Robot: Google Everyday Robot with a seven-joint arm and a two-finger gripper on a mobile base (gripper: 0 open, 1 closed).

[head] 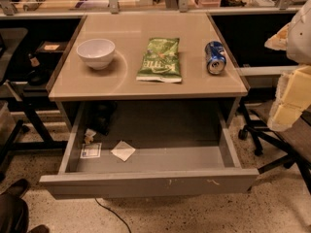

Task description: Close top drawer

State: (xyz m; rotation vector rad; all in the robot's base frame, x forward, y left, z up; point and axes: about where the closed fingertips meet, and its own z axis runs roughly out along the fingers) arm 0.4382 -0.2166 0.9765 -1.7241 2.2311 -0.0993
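The top drawer (146,183) is pulled far out toward me from under the beige table (141,25). Its plain grey front has small white scuffs right of centre. Inside lie a folded white paper scrap (123,150), a small printed slip (91,150) and a dark object (102,118) at the back left. My gripper (290,98) shows as pale yellow and white blocks at the right edge of the camera view, right of the drawer's right side and above floor level, apart from the drawer.
On the table stand a white bowl (96,52), a green snack bag (159,59) and a blue can (215,57) lying on its side. An office chair base (265,142) is right of the drawer. A black cable (109,212) runs on the floor below it. Dark objects (12,208) sit bottom left.
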